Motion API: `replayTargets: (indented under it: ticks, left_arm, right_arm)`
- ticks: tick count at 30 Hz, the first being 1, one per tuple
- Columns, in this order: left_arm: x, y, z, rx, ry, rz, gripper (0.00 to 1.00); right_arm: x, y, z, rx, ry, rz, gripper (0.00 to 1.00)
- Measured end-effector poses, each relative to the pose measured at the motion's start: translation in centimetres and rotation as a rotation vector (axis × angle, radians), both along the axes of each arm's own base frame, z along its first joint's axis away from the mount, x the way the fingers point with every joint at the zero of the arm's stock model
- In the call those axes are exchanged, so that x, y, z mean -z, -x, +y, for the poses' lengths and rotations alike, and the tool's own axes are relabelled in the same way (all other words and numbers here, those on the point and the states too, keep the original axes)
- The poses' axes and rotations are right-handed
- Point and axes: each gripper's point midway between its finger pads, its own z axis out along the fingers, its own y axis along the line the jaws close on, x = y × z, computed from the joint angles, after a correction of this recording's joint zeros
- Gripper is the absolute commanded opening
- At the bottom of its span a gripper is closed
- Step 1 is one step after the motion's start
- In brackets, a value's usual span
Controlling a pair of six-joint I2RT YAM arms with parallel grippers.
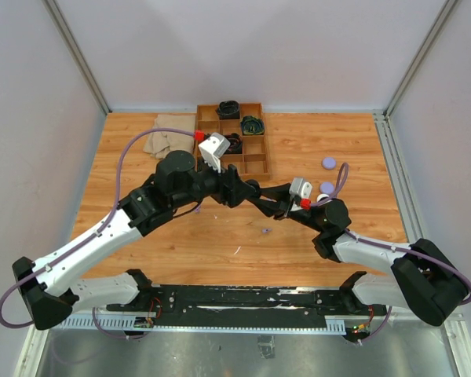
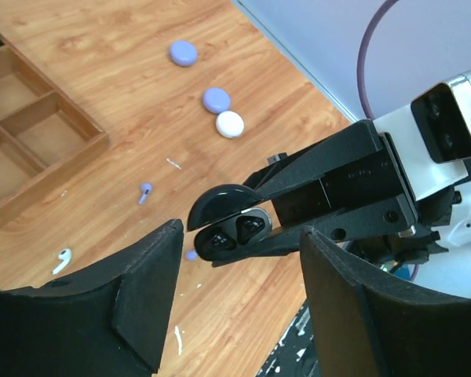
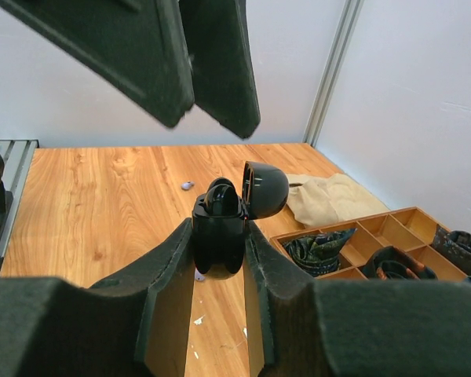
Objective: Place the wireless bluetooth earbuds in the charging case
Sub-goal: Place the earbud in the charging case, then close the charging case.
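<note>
Right claw (image 3: 218, 239) pinches glossy rounded black case (image 2: 222, 207).

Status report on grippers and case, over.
Left gripper open, empty. Right gripper shut on open charging case. Lilac earbud, white earbud loose on table. No obstruction seen.

Top external: high, behind near edge of table (image 1: 314, 149), tilted down over whole tabletop; compartment tray (image 1: 255, 166) far, small, upper centre.
Left wrist: close, looking steeply down; tray (image 2: 39, 133) at left edge, black charging case (image 2: 231, 228) right of tray, near lens.
Right wrist: low, near-level, facing across tabletop; case (image 3: 220, 236) left of tray (image 3: 392, 228), very close.
Tray in all three; case shared by both wrist views.
</note>
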Motion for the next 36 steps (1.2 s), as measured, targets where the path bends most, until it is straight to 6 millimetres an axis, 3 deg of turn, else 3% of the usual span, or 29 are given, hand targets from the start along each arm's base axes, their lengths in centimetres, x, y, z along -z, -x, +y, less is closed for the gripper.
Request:
replayTargets:
  ticks: [4,11,18,27,36]
  left_arm:
    - [-0.8,-0.3,1.4,-0.046,0.004,-0.022,0.75]
    - [-0.6,-1.9,3.0,-0.068,0.038,0.028,0.77]
    - [0.4,-0.9,1.8,0.046,0.096,0.108,0.77]
    - [1.3,-0.2,0.3,0.15,0.15,0.179,0.76]
    - [0.6,0.5,-0.1,0.23,0.208,0.186,0.71]
  right_arm:
    - [0.0,0.2,0.1,-0.01,-0.003,0.007,0.01]
    - [-0.1,0.7,0.2,-0.043,-0.006,0.018,0.01]
    - [-1.1,1.1,0.5,-0.073,-0.029,0.011,0.01]
    - [-0.8,1.1,0.7,-0.088,-0.039,0.038,0.01]
    - [-0.8,1.0,0.8,-0.095,-0.051,0.05,0.01]
